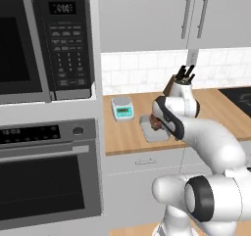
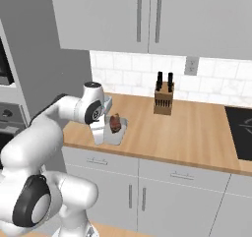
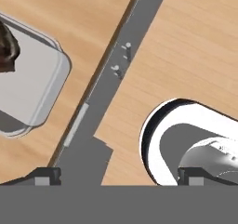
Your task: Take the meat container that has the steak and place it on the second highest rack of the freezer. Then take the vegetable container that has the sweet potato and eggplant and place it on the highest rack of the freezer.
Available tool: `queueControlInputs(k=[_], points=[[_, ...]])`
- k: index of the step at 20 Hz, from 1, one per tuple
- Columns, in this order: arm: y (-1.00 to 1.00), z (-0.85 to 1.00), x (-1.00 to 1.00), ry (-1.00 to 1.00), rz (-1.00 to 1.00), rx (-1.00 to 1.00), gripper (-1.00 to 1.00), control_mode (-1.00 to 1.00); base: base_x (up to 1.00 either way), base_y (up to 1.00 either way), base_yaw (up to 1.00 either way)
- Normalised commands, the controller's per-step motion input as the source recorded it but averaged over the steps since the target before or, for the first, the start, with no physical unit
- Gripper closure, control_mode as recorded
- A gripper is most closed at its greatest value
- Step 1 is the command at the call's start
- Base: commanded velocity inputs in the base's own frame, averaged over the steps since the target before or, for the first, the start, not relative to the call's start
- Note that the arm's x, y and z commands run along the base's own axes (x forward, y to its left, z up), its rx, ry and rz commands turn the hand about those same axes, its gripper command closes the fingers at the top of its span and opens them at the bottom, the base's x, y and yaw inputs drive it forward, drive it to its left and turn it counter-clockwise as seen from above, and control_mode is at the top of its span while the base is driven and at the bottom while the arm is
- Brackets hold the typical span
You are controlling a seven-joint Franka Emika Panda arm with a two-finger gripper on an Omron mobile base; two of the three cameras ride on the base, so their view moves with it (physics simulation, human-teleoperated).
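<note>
One tray [image 3: 32, 86] with the steak [image 3: 7, 49] sits at ten o'clock from the wide-open, empty gripper [image 3: 118, 177].

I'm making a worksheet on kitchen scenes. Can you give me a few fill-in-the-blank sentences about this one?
1. The steak lies in a pale tray on the wooden ____.
2. The knife block stands to the ____ of the tray in the right base view.
3. The small scale sits beside the tray, below the white ____ wall.

Missing words: counter; right; tiled

Glossy white rounded arm [image 1: 211, 142] with dark joint bands.
</note>
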Motion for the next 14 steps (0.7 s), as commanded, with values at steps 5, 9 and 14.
queueControlInputs(k=[5,9,14], points=[[0.0,-0.37,0.38,-0.04,0.05,0.01,-1.0,-1.0,0.0,0.0,0.0],[0.0,-0.38,0.29,-0.1,0.04,0.0,-1.0,-1.0,0.0,0.0,0.0],[0.0,-0.39,0.1,-0.07,0.01,0.0,-1.0,-1.0,0.0,0.0,0.0]])
